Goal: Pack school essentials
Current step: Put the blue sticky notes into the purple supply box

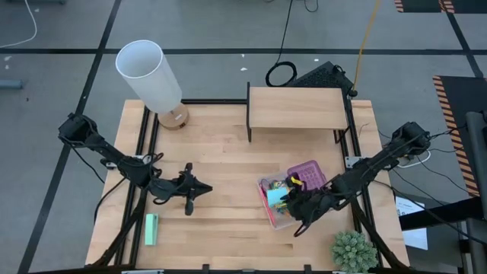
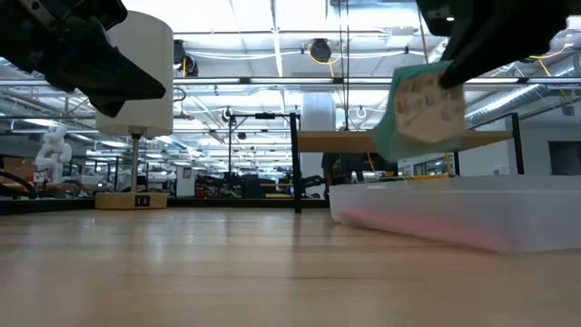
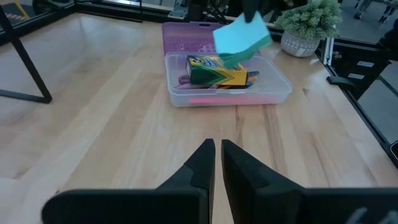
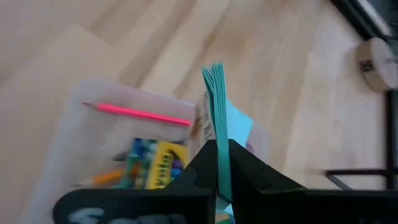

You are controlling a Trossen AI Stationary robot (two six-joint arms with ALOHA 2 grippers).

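Presently well advanced: yellow crayon box and pink pen inside clear plastic bin. Light-blue square note pad pinched in right claw above bin, unreleased. Left claw idle over wooden worktop, fingers nearly together. Green block outstanding.

Pale wood worktop, smooth with a soft sheen. Translucent frosted plastic box, purple plastic lid. Note pad: stacked paper, matt. Crayon box looks like glossy printed card.
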